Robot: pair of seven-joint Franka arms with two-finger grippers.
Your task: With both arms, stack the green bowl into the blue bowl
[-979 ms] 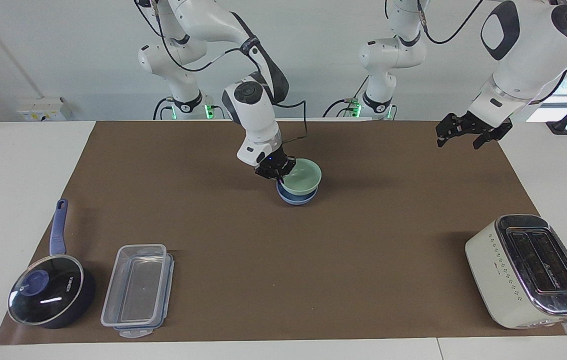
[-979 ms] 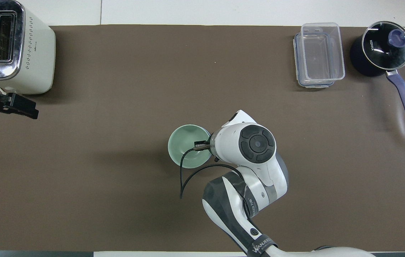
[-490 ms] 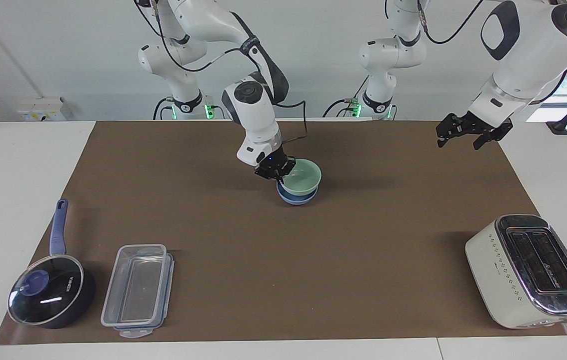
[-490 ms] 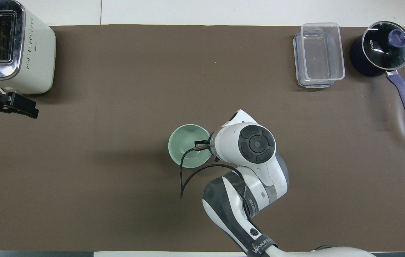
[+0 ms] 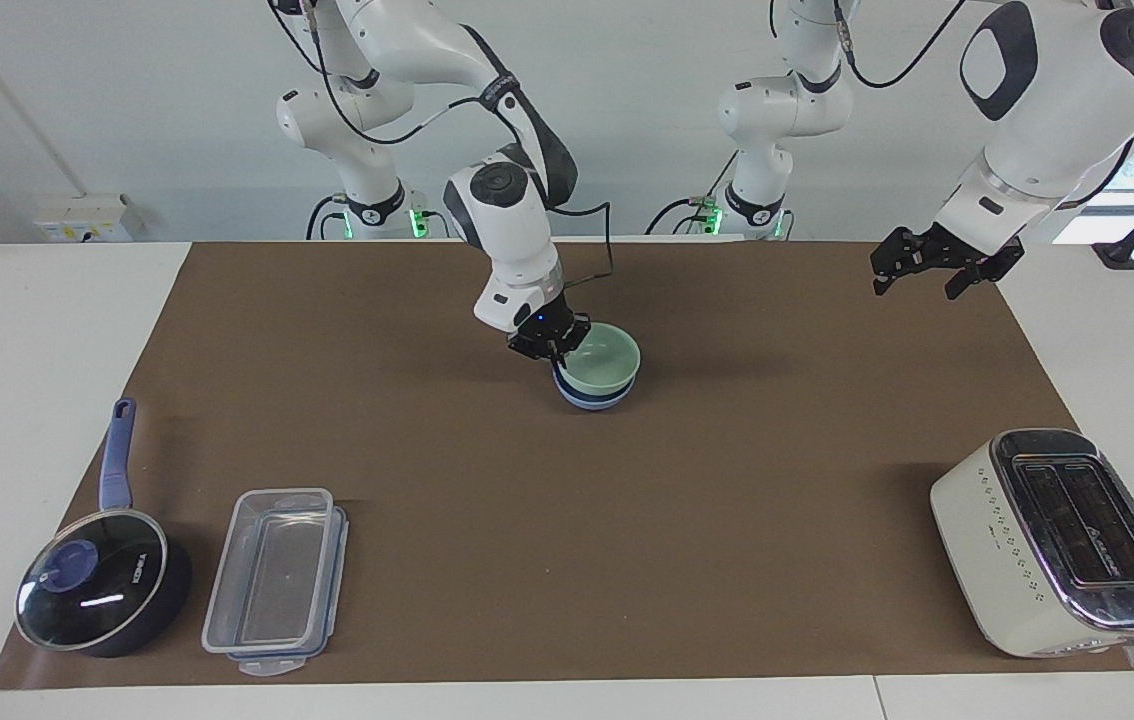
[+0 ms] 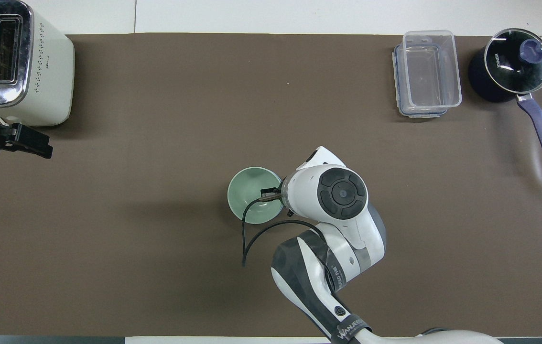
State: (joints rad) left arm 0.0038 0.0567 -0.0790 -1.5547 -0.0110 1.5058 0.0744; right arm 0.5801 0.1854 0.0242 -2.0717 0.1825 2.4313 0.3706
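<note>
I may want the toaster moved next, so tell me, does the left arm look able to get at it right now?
Probably yes. The left gripper hangs open and empty over the mat's edge at the toaster's end, with only bare mat between them.

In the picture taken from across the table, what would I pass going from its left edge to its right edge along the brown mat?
Saucepan → clear plastic container → green bowl nested in the blue bowl, with the right gripper at its rim → left gripper in the air → toaster.

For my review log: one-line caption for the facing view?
Right gripper pinches green bowl nested in blue bowl; left gripper waits open.
</note>
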